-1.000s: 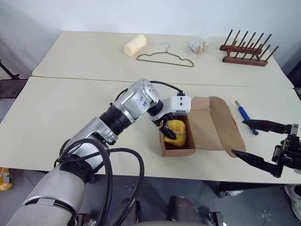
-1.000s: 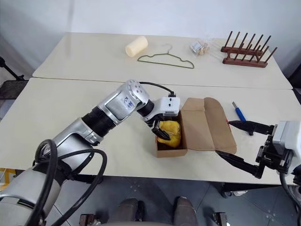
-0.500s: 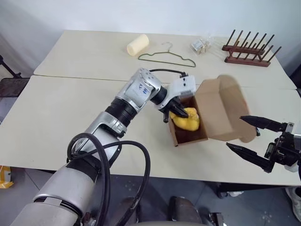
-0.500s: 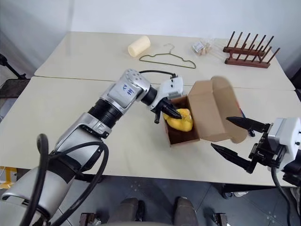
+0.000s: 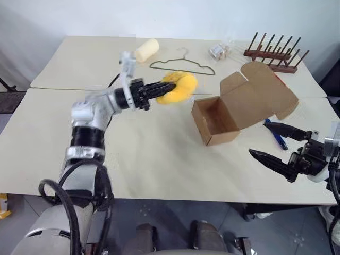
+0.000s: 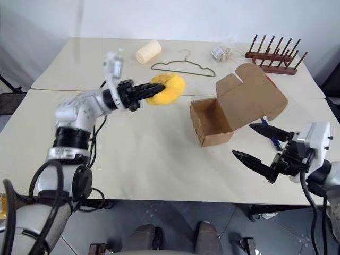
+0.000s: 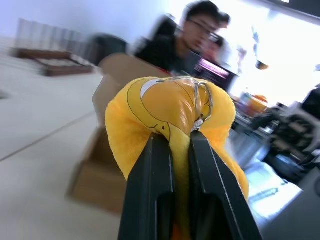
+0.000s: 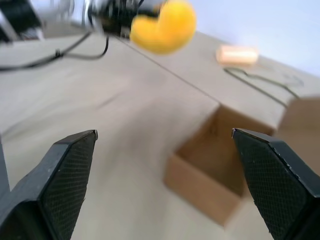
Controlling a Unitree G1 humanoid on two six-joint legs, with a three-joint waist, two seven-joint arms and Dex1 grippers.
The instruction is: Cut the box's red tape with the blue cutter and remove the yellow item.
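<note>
The left tool (image 5: 159, 91) is clamped nearly shut on the yellow item (image 5: 179, 87), pinching a fold of its soft body between both fingers, so the lump bulges round the tips and juts out beyond them. It hangs in the air above the desk (image 5: 159, 154), well apart from the box (image 5: 218, 119), which suggests the removal is as good as done; only setting the item down seems left.

The box sits open and empty, its lid flap tilted up and back, so the tape must already be cut. A sliver of red (image 5: 276, 77) shows at the flap's far edge.

The right tool (image 5: 276, 146) hovers well above the desk beside the box with its fingers spread wide and nothing in them, probably placed there to steady the box. The cutter (image 5: 276, 135) lies on the desk just behind it, put aside as no longer needed.
</note>
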